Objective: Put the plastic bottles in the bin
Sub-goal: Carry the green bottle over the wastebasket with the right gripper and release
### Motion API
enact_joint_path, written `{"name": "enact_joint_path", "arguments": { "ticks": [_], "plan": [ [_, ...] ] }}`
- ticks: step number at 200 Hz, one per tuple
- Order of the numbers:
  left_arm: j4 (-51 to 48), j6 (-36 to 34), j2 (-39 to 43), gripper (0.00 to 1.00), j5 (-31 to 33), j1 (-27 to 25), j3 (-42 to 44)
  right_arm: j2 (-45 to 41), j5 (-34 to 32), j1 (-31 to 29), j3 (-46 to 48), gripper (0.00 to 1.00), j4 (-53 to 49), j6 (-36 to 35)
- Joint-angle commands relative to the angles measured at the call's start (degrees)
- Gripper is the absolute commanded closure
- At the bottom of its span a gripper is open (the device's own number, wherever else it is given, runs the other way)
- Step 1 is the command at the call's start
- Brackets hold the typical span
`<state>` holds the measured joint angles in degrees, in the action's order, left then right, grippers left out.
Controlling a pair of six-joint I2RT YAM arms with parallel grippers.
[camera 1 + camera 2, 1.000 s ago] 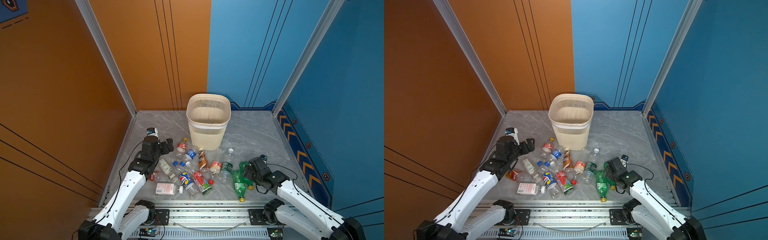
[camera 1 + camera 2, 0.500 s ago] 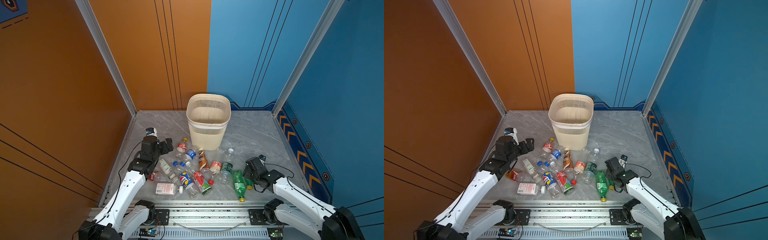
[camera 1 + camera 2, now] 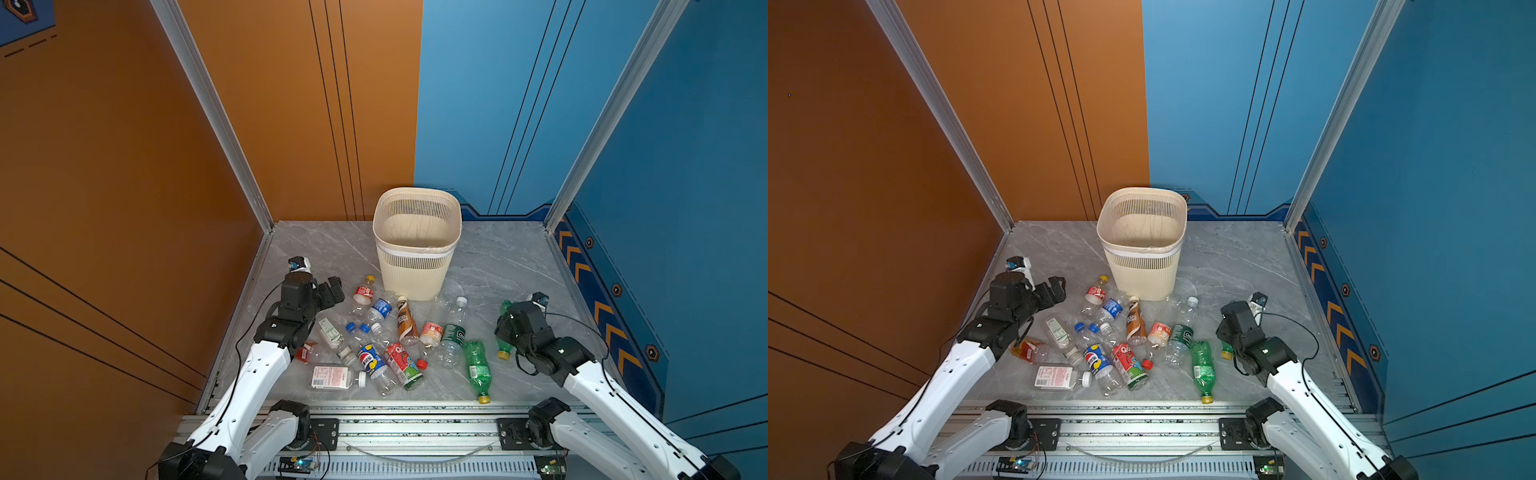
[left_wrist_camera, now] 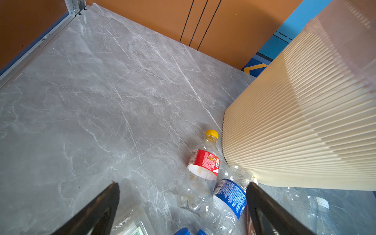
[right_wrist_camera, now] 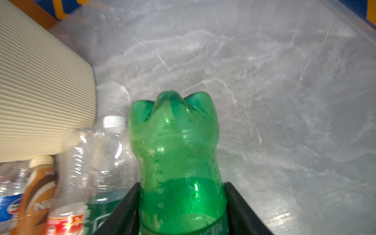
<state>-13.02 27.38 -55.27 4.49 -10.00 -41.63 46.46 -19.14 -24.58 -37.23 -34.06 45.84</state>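
The cream ribbed bin stands upright at the back middle of the grey marble floor. Several plastic bottles lie in a pile in front of it. My right gripper is shut on a green bottle right of the pile; its base points away from the wrist camera and its yellow cap points toward the rail. My left gripper hangs open, holding nothing, over a red-label bottle and a blue-label bottle beside the bin's wall.
A second green bottle lies near the front rail. A brown bottle and a flat white-capped one lie in the pile. Orange wall on the left, blue wall on the right. Bare floor right of the bin.
My right gripper's jaws closed on the green bottle and lifted it slightly. The left arm has barely moved.
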Motion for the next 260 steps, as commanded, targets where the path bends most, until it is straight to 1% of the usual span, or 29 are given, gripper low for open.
{"name": "enact_joint_path", "arguments": {
  "ticks": [1, 22, 39, 66, 82, 104, 124, 144, 190, 260],
  "plan": [
    [-2.1, 0.7, 0.4, 0.02, -0.3, 1.0, -1.0, 0.1, -3.5, 0.5, -8.0, 0.41, -2.1, -5.8],
    [-2.2, 0.7, 0.9, 0.02, -0.5, 1.1, -0.6, 3.7, -2.8, -0.1, -16.5, 0.41, 1.1, -9.4],
    [-2.7, 1.3, 1.3, 0.02, 0.0, 1.5, -0.3, 8.0, -2.3, -1.3, -22.9, 0.42, 6.0, -12.2],
    [-3.2, 1.5, 2.1, 0.02, -0.5, 1.8, 0.3, 18.2, 0.0, -3.7, -35.5, 0.42, 11.9, -17.0],
    [-4.5, 2.0, 2.6, 0.02, -0.1, 2.1, 0.2, 23.8, 1.4, -5.1, -42.1, 0.42, 14.6, -18.7],
    [-4.9, 2.2, 3.6, 0.02, -0.4, 2.3, 0.6, 31.7, 4.2, -6.2, -51.1, 0.42, 16.7, -20.3],
    [-5.7, 2.5, 3.9, 0.02, -0.3, 2.7, 0.7, 38.2, 4.3, -7.1, -58.0, 0.42, 17.6, -21.9],
    [-6.2, 2.4, 4.0, 0.02, -0.7, 2.8, 0.7, 43.7, 4.6, -7.4, -63.9, 0.42, 16.1, -22.8],
    [-6.5, 2.2, 4.3, 0.02, -1.1, 3.7, 1.0, 50.2, 4.8, -6.9, -69.6, 0.42, 15.6, -23.5],
    [-6.8, 2.2, 3.6, 0.02, -1.6, 4.9, 0.7, 54.3, 4.8, -5.7, -69.2, 0.41, 15.9, -23.0]
  ]
}}
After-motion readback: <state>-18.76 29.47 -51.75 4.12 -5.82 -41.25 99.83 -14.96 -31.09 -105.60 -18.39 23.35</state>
